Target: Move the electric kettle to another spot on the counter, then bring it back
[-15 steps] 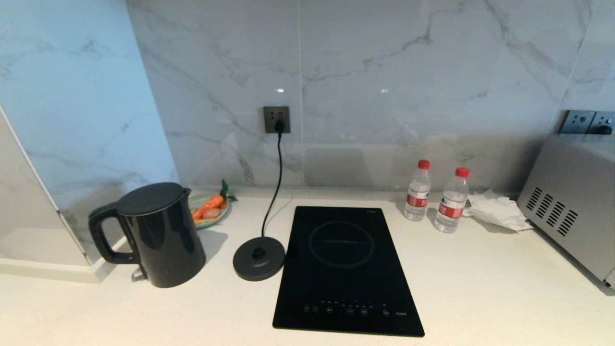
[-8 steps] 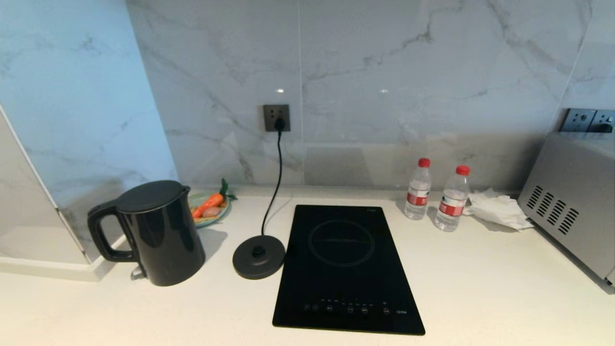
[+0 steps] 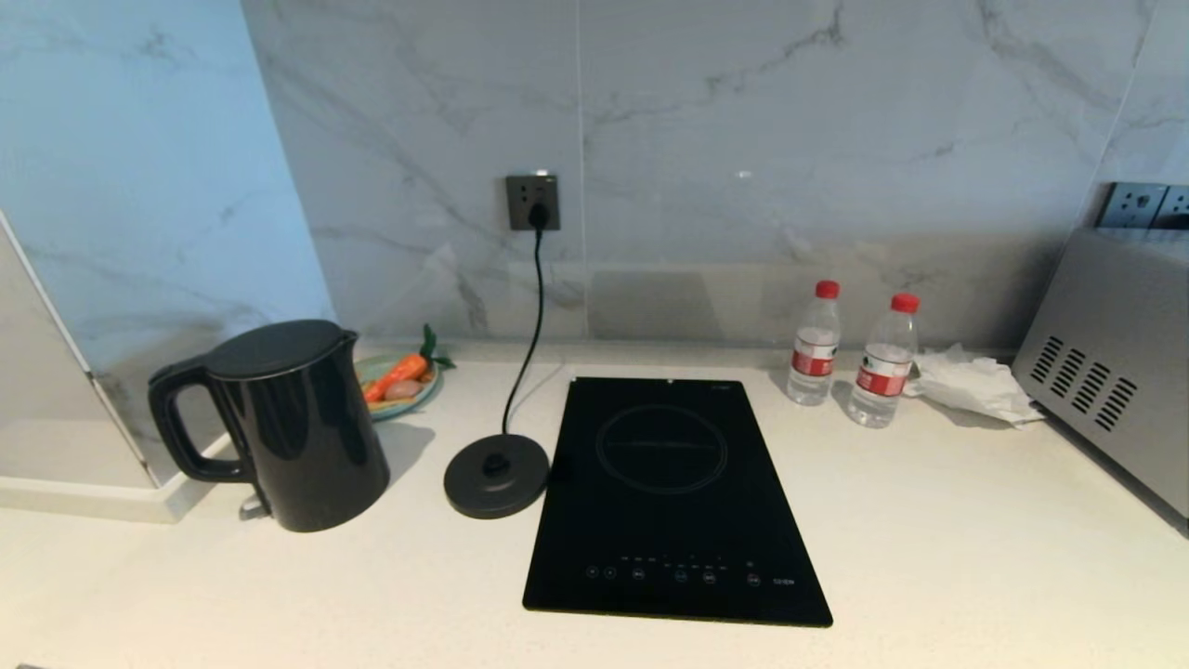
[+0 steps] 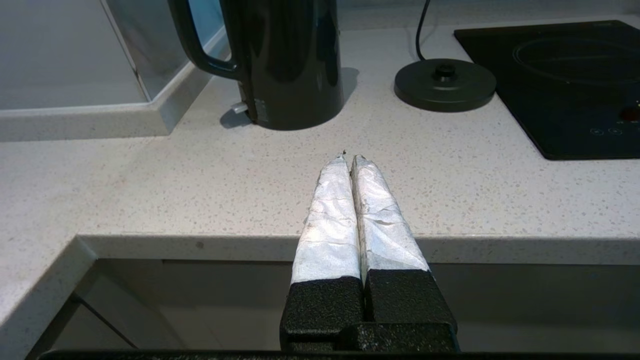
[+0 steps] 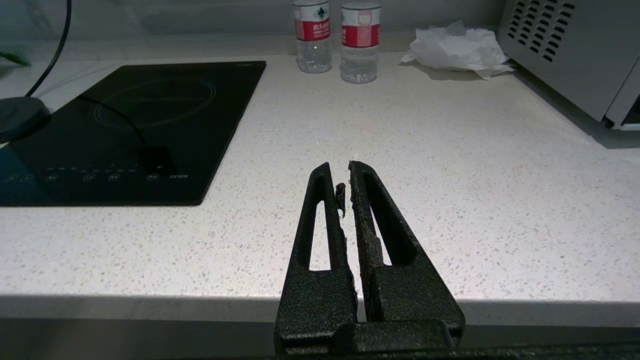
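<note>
Our left gripper (image 4: 348, 157) has its two silver-wrapped fingers pressed together, holding nothing, low in the middle of its frame over the front edge of the counter (image 4: 200, 190). Our right gripper (image 5: 339, 172) is closed too, and empty. The electric kettle (image 3: 279, 423) stands upright at the left of the head frame, handle pointing left, beside its round base (image 3: 497, 476) and the black hob (image 3: 673, 492).
</note>
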Controlling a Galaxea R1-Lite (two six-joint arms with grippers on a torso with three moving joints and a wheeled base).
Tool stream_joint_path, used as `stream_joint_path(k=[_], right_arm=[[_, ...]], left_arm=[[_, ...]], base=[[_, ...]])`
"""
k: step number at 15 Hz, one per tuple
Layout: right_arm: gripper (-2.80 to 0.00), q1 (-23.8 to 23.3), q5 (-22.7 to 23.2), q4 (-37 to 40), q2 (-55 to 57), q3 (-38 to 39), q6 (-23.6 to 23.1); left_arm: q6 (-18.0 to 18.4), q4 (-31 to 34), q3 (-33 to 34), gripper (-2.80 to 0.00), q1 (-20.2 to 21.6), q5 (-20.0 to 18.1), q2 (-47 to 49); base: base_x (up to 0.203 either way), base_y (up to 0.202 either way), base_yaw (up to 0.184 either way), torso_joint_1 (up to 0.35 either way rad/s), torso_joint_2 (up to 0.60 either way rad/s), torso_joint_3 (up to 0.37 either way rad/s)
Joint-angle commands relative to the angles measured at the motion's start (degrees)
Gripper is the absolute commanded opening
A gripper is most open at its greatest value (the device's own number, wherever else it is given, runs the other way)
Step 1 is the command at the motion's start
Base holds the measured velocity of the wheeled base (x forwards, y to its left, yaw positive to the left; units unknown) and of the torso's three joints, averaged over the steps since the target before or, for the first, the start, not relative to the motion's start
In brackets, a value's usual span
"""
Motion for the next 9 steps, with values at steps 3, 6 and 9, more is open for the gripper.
stream_joint_path(k=[3, 6, 9], right_arm=[[-2.80, 0.0, 0.0, 0.0, 0.0, 0.0, 0.0], [-2.80, 0.0, 0.0, 0.0, 0.0, 0.0, 0.0], [-2.80, -0.1, 0.0, 0.0, 0.0, 0.0, 0.0]], left_arm=[[0.0, 0.0, 0.0, -2.80, 0.0, 0.0, 0.1], [0.0, 0.0, 0.0, -2.80, 0.0, 0.0, 0.1], [0.0, 0.0, 0.0, -2.80, 0.0, 0.0, 0.1]], base=[[0.000, 0.000, 0.000, -0.137, 0.37, 0.234], [0.000, 0.000, 0.000, -0.159, 0.47, 0.298], [0.000, 0.000, 0.000, -0.171, 0.53, 0.360]])
